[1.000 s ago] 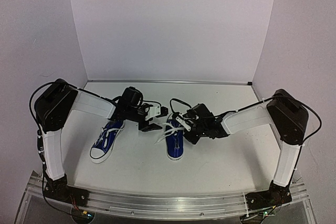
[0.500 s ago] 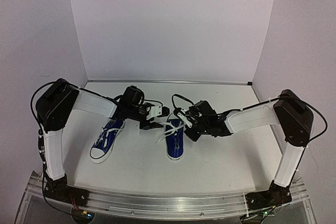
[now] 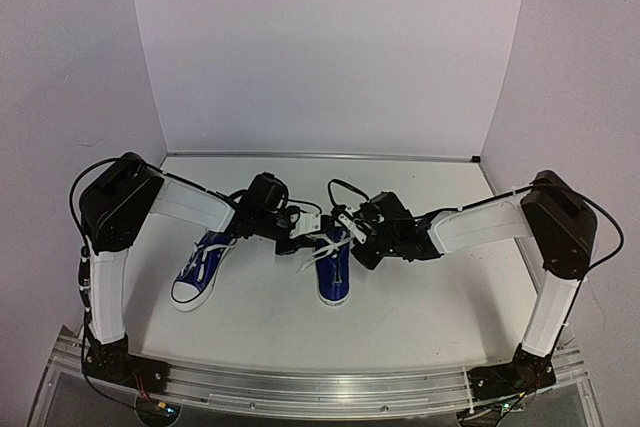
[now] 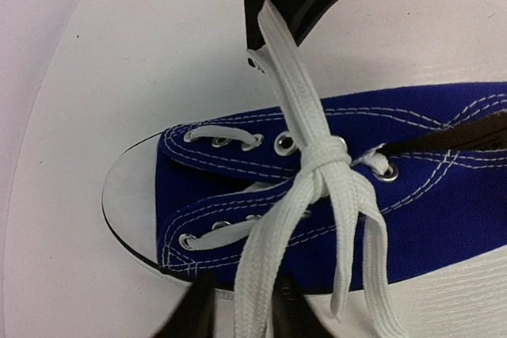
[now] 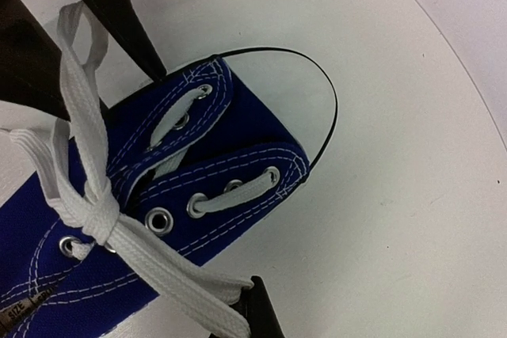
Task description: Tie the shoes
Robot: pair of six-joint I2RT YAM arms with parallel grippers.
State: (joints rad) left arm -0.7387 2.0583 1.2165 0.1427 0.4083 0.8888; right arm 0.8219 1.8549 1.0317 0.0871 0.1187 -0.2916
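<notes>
My left claw (image 3: 299, 242) is open around one end of the lace (image 4: 287, 69) and my right claw pinches the other, across the middle shoe (image 3: 333, 282); the knot (image 4: 323, 156) lies between them.

Two shoes lie on one tabletop (image 3: 430, 297): one shoe (image 3: 203, 269) near the left edge, the other shoe (image 3: 334, 277) near the middle. Each carries one white lace (image 3: 318, 247). Two arms (image 3: 190, 205) (image 3: 475, 227) bear two end effectors: left end effector (image 3: 300, 245), right end effector (image 3: 350, 230).

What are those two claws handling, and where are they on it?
The white laces of one blue shoe: the left gripper is open around a strand and the right gripper pinches another, on opposite sides of the knot.
</notes>
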